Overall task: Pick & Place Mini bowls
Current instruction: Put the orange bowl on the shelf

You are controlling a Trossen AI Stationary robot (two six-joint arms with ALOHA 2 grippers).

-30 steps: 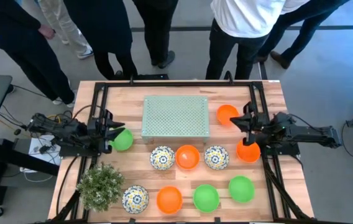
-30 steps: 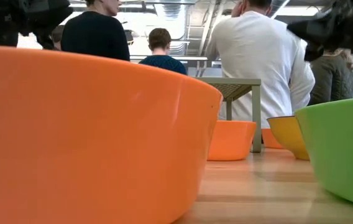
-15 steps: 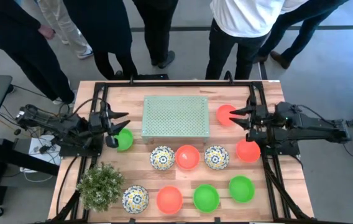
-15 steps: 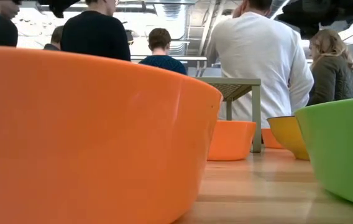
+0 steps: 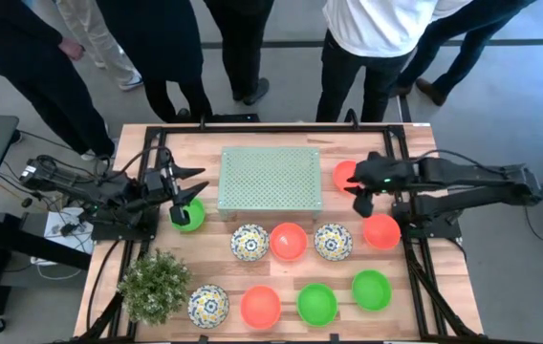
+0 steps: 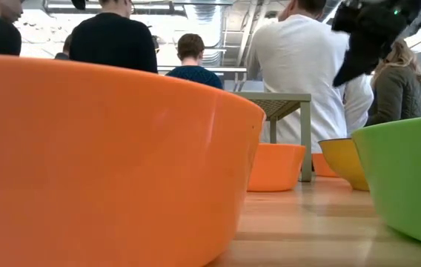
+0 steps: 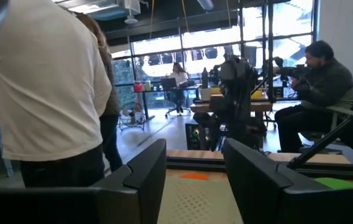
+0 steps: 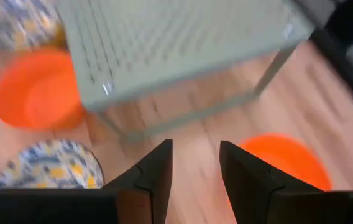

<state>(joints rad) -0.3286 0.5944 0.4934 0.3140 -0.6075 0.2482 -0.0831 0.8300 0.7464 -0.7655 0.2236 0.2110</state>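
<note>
Mini bowls stand upright on the wooden table. A green one lies below my left gripper, which is open and points level toward the pale green raised stand. My right gripper is open and points down over bare wood between the stand's corner and an orange bowl. That bowl sits beside the stand's right end. Another orange bowl rests nearer the front. Neither gripper holds anything.
A row of floral, orange and floral bowls sits mid-table, with more bowls along the near edge. A bushy plant stands near left. People stand beyond the far edge.
Both grippers have opened. My left gripper has opened wider above the green bowl, which stays on the table, and has risen a little. My right gripper has left the orange bowl at the right and gone toward the stand and the far orange bowl, tipping down.
</note>
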